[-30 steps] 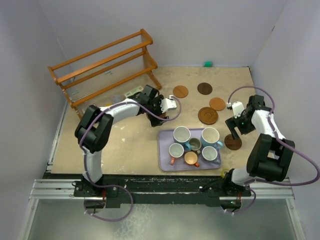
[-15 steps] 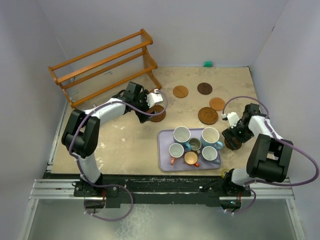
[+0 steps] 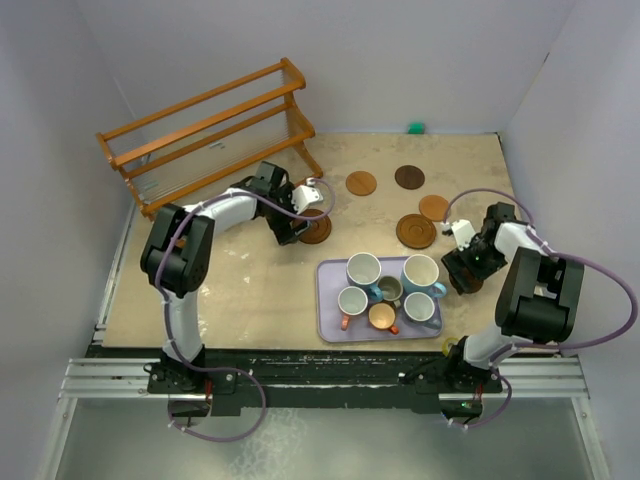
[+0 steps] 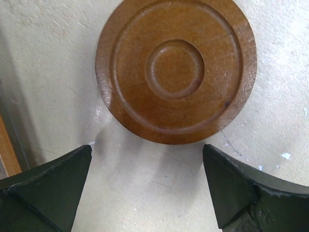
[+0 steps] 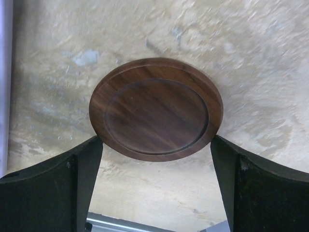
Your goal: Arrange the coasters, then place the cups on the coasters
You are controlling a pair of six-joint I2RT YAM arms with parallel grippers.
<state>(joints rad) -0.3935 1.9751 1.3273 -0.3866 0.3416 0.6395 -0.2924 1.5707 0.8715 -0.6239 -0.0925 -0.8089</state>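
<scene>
Gaping wide, left claw (image 4: pixel 146 150) sits just short of ringed coaster (image 4: pixel 176 70); right claw (image 5: pixel 155 145), also open, brackets near edge of dark coaster (image 5: pixel 155 108).

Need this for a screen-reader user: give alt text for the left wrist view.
A round brown wooden coaster with turned rings and a central dimple lies flat on the beige table. The left gripper is open, its two dark fingertips at the bottom corners, not touching it.
</scene>
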